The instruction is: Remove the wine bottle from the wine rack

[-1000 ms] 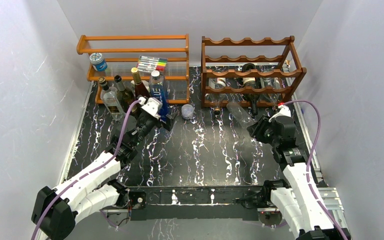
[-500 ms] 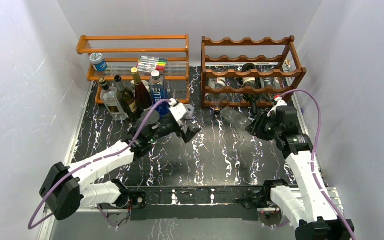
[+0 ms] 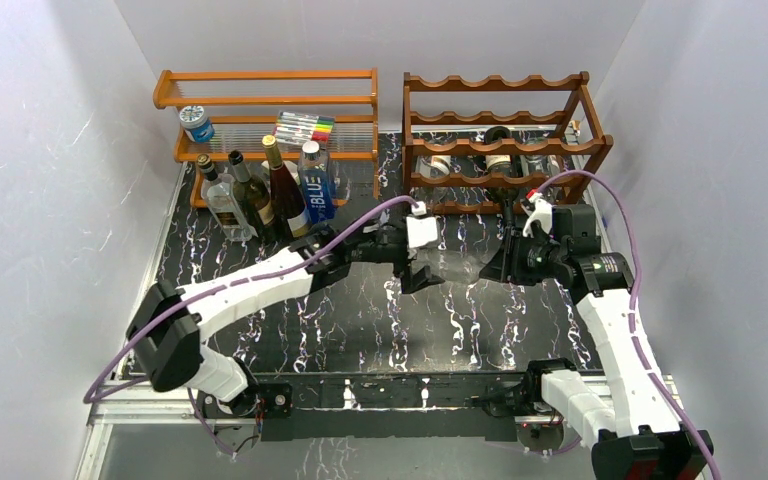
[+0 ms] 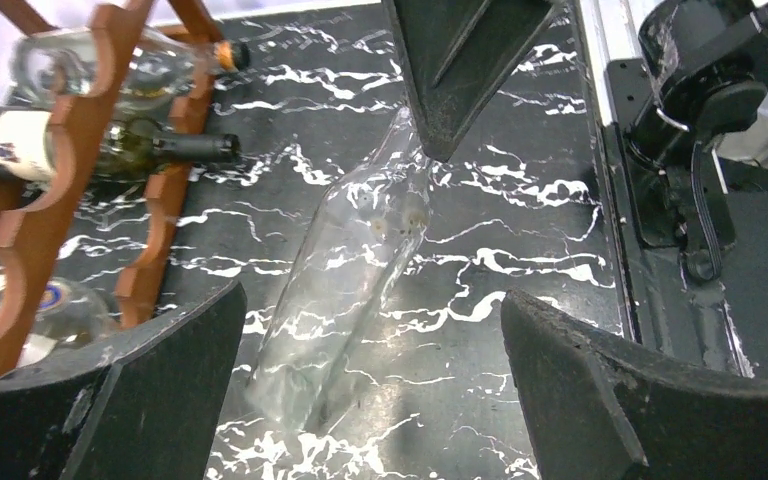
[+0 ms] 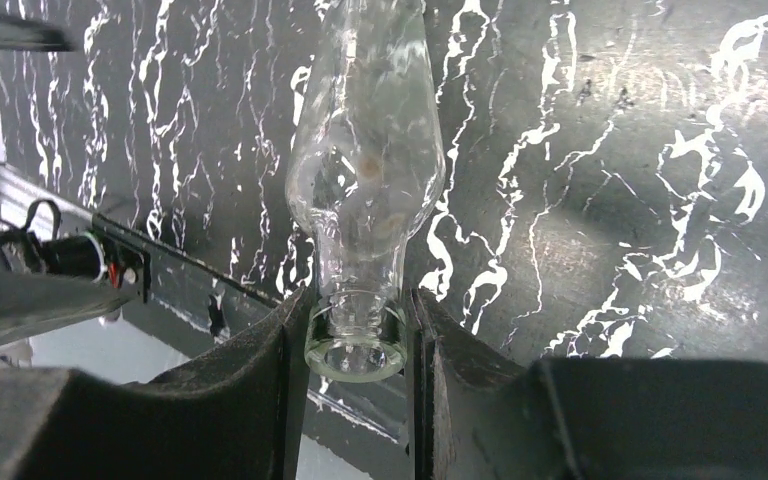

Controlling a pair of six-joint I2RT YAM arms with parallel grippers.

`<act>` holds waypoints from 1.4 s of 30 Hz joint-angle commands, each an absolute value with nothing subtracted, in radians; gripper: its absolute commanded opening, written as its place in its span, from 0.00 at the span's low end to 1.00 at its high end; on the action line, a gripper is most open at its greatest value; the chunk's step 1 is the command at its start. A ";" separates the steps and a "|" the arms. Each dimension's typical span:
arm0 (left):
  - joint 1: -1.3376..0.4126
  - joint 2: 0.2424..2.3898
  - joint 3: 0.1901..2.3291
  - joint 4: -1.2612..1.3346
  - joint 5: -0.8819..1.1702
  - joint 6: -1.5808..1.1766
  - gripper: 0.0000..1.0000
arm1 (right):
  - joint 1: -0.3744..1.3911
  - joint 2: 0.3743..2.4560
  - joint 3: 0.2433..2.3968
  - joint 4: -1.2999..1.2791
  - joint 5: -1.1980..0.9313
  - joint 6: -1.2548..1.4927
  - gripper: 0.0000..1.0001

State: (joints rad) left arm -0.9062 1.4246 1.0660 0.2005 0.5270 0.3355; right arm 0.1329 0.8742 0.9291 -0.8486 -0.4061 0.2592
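Note:
The wine rack [image 3: 498,148] is dark reddish-brown and stands at the back right; it also shows in the left wrist view [image 4: 70,150]. A clear glass wine bottle [image 5: 365,180] is out of the rack, above the marbled table. My right gripper [image 5: 355,322] is shut on its neck, just below the mouth. From the top, the right gripper [image 3: 490,268] is in front of the rack. My left gripper [image 3: 423,265] is open. In the left wrist view the bottle [image 4: 360,260] slants between its spread fingers [image 4: 160,390], untouched.
Several bottles [image 3: 501,163] still lie in the rack, one dark with a white label [image 4: 110,150]. A lighter orange shelf [image 3: 265,100] at the back left holds markers [image 3: 303,127] and a can [image 3: 197,123]. Several upright bottles [image 3: 260,195] stand before it.
My left arm has swung right from the standing bottles to the middle of the table, beside the clear bottle. My right gripper has moved the bottle forward and left, away from the rack.

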 commanded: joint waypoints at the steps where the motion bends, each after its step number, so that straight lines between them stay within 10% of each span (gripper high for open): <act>1: -0.916 1.500 1.150 0.128 0.656 0.393 0.98 | 0.157 0.876 0.995 -0.828 -0.570 0.183 0.00; 17: -0.949 1.771 1.453 -0.212 0.714 0.531 0.95 | 0.268 0.885 1.005 -0.839 -0.526 0.165 0.00; 33: -0.998 1.783 1.505 -0.319 0.590 0.596 0.42 | 0.288 0.887 1.013 -0.848 -0.507 0.166 0.01; 42: -0.999 1.640 1.347 -0.094 0.435 0.494 0.02 | 0.288 0.878 1.062 -0.823 -0.469 0.165 0.53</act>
State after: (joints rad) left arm -0.9993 1.7714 1.4269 -0.2287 0.5446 0.5461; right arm 0.2840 0.9005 0.9661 -0.8814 -0.4667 0.1589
